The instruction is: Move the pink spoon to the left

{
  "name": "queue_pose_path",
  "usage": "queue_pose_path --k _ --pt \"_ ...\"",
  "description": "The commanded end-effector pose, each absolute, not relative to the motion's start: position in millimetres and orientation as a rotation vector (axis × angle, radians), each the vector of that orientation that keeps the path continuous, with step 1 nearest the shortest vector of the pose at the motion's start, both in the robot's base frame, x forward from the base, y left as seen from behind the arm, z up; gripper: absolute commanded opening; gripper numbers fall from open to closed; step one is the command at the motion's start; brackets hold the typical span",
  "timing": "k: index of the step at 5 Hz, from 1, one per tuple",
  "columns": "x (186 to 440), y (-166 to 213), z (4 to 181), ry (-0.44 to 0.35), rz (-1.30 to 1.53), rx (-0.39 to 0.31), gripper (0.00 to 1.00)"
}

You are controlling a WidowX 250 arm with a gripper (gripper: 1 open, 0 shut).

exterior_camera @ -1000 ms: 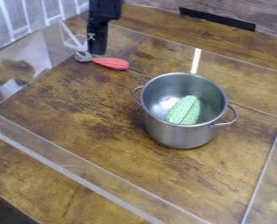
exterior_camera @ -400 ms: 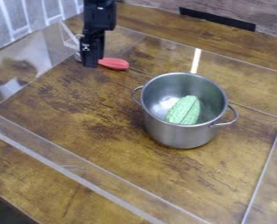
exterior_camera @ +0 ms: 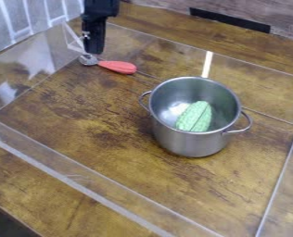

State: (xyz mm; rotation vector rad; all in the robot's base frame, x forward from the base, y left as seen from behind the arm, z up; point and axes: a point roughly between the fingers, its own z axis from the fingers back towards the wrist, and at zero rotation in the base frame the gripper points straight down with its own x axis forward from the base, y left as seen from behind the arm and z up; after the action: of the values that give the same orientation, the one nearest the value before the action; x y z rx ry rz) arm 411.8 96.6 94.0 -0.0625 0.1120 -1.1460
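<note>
Pointing straight down, the tool [exterior_camera: 95, 49] hangs just above the pink spoon [exterior_camera: 116, 67]'s left end; grip state unclear.

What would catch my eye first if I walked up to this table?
Probably the shiny steel pot right of centre on the wooden table, with a green ribbed item lying inside it. Next, the black gripper pointing straight down at the far left, with a small pink spoon lying on the wood just beside and below it.
</note>
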Motion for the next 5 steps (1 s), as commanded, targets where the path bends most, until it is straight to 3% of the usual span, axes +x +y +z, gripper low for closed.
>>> queue_pose_path --k 1,2,3,4,5 --pt "413 104 128.4 -0.002 -1.155 0.019 1.00" --pt "413 107 138.3 0.004 -1.152 0.033 0.00" --pt "410 110 156.2 0.017 -1.137 0.060 0.00" --pt "412 113 144.1 0.003 -1.154 0.051 1.00" --pt "412 115 129.2 -0.015 -1.169 0.036 1.00"
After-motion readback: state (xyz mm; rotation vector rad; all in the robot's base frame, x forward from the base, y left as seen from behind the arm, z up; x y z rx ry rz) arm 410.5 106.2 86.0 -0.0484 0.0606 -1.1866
